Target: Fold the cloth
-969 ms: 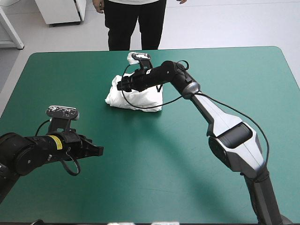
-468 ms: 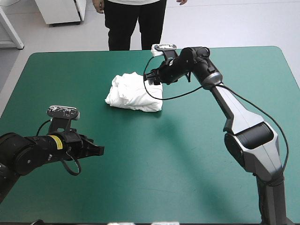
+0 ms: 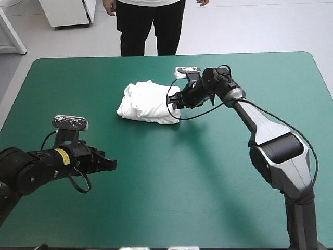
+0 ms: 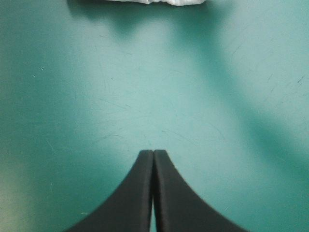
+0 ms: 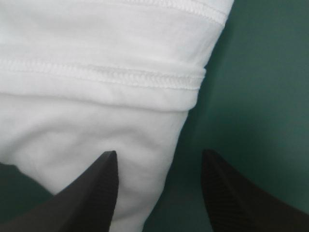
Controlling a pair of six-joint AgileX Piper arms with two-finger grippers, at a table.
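Folded T-shirt point(image 3: 147, 102) lay toward twelve o'clock; right gripper point(image 5: 159, 160), jaws apart, had dropped to its three o'clock edge; left gripper point(image 4: 153, 153) closed.

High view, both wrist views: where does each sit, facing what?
High view: above and behind the robot, looking forward and down at the table; left pincer and right pincer show.
Left wrist view: above the left pincer, shut, facing bare table; T-shirt edge far ahead.
Right wrist view: above the right pincer, open, close over the T-shirt's hem.
Shared: all three show the T-shirt.
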